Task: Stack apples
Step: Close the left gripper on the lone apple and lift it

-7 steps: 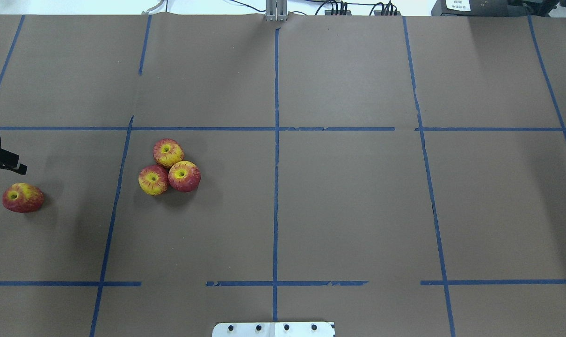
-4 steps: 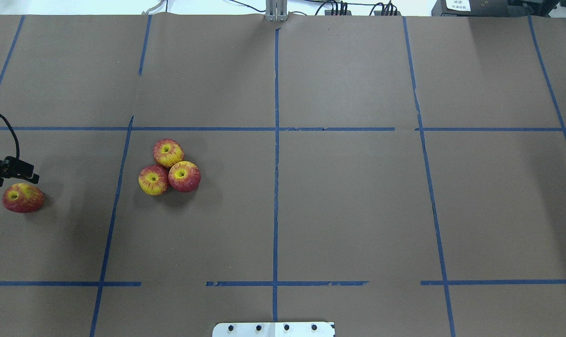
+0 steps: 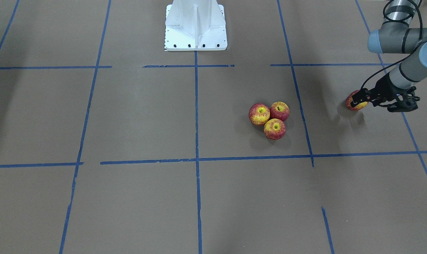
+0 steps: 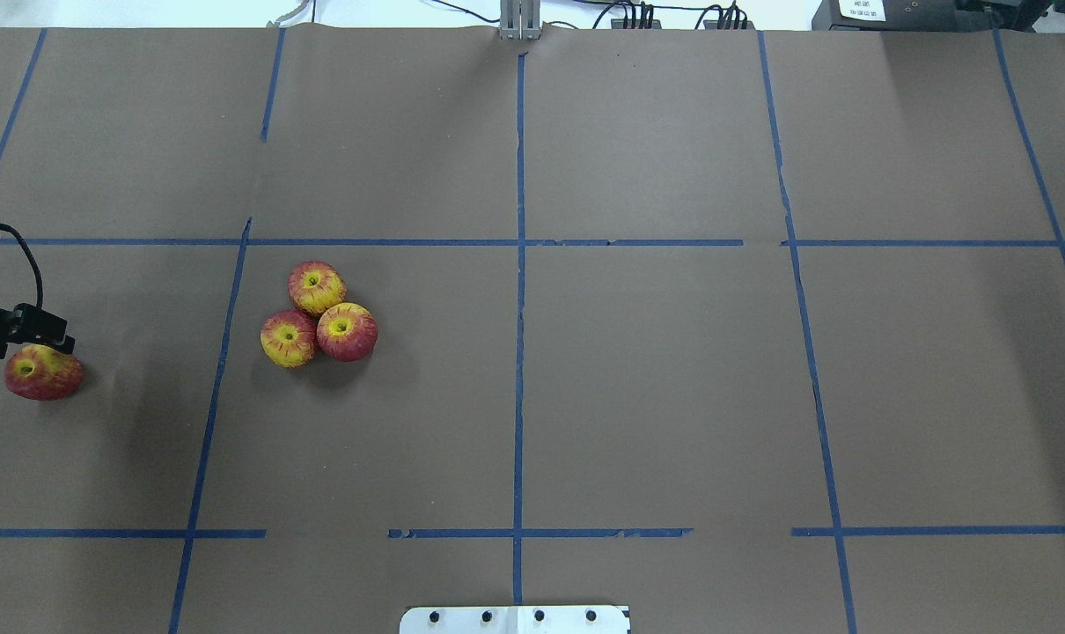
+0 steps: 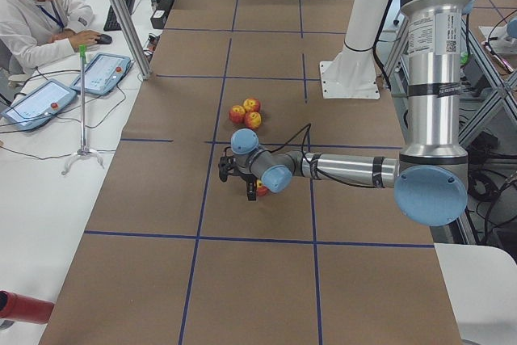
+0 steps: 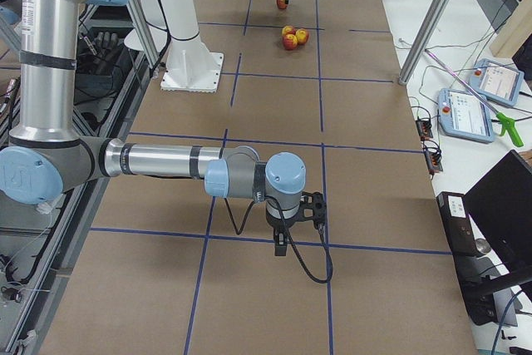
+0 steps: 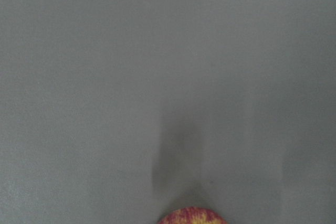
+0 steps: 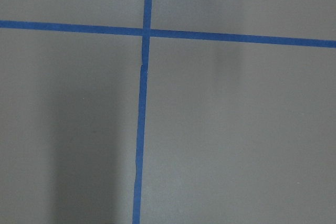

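Three red-and-yellow apples point(image 4: 317, 286) point(image 4: 288, 338) point(image 4: 348, 331) sit touching in a cluster on the brown table, also in the front-facing view point(image 3: 274, 128). A fourth apple point(image 4: 43, 372) lies alone at the far left in the overhead view, at the right in the front-facing view point(image 3: 352, 103). My left gripper point(image 4: 24, 335) hovers just above and beside this apple, its jaws apart and empty; it also shows in the front-facing view point(image 3: 360, 98). The left wrist view shows only the apple's top point(image 7: 191, 216) at the bottom edge. My right gripper point(image 6: 283, 245) shows only in the right side view, far from the apples; it is open and empty.
The white robot base point(image 3: 196, 24) stands at the table's near middle edge. Blue tape lines point(image 4: 519, 352) divide the brown paper. An operator point(image 5: 40, 6) sits with tablets point(image 5: 101, 73) beside the table, near a metal post point(image 5: 121, 14).
My left gripper has moved right and down toward the lone apple and now overlaps its upper edge in the overhead view. The apples have not moved.
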